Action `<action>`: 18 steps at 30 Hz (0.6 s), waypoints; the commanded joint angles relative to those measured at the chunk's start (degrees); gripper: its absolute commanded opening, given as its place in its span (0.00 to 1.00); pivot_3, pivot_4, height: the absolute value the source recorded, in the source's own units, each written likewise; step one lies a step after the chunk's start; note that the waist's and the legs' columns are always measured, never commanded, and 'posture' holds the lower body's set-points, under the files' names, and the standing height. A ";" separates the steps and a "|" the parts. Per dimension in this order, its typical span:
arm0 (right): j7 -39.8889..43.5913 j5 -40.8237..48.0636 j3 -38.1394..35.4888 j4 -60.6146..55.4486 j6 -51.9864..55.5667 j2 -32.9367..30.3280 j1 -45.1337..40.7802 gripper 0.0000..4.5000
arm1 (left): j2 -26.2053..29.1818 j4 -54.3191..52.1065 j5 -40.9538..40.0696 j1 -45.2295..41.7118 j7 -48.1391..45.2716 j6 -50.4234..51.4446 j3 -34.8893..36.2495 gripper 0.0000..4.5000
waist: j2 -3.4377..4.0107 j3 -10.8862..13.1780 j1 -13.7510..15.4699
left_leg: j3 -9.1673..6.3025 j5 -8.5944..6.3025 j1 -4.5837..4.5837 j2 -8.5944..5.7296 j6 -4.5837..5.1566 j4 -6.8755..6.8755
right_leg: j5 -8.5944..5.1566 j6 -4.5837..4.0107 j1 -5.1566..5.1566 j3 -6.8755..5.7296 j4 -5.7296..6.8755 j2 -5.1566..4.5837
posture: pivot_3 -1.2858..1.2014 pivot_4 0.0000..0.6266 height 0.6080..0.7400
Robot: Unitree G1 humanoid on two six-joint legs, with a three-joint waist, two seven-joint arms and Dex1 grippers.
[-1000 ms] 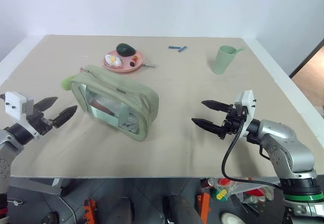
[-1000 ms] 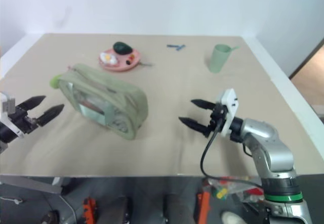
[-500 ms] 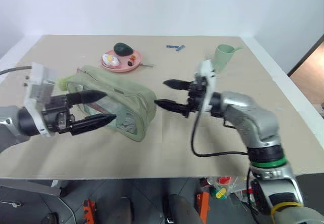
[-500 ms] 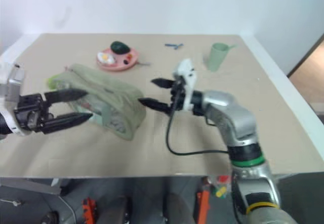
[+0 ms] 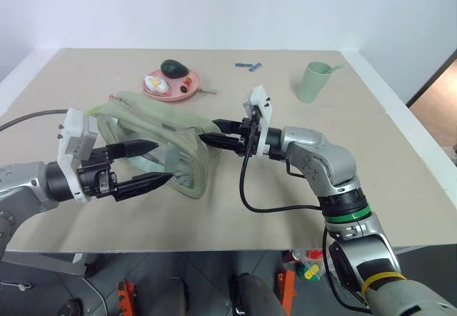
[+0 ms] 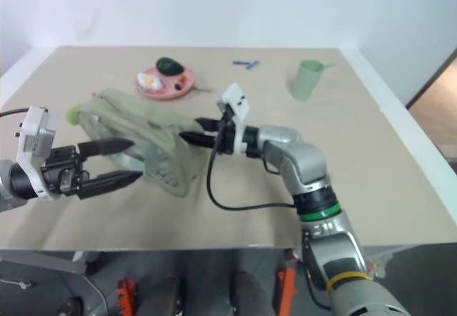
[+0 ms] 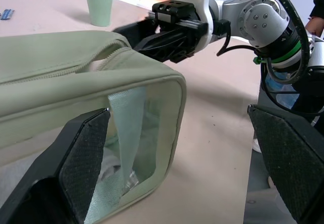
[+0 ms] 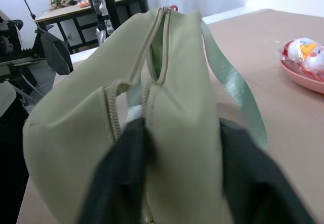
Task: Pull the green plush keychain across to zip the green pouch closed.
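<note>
A pale sage-green pouch [image 5: 161,145] lies on a tan surface [image 5: 285,187], a little left of centre, its long axis running on a diagonal from the far left toward the near right. Its top zipper [image 8: 147,52] follows that same line and gapes open along part of its length (the split shows plainly in the right wrist view). At the far-left end of the pouch a small lime-green plush keychain [image 5: 93,118] sits just beside the corner, mostly hidden behind the left arm. The right claw [image 5: 212,132] reaches in level from the right and is clamped on the near-right end of the pouch, one black finger [image 8: 119,183] on each side of the fabric there. The left claw [image 5: 146,163] hovers in front of the pouch's clear side panel [image 7: 126,148] with its two fingers spread wide — gripping nothing. A fabric strap [image 7: 124,118] hangs down across that panel. Farther back on the surface rest a pink plate [image 5: 173,88] carrying a dark green avocado toy [image 5: 176,68] and a small egg-like toy [image 5: 158,84], some small blue pieces [image 5: 248,66], and — well to the right — a pale green cup [image 5: 314,81].
</note>
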 commanded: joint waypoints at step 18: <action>30.79 -15.60 0.36 39.64 -40.67 -12.55 -19.30 0.18 | -3.68 -3.40 2.50 -3.71 2.01 -2.81 -8.03 1.00 | -0.01 0.01 -0.44 | 0.32 0.00 0.12 -0.07 0.00 0.06 | 0.16 0.10 0.00 0.42 -0.02 0.07 | 0.52 0.24 1.00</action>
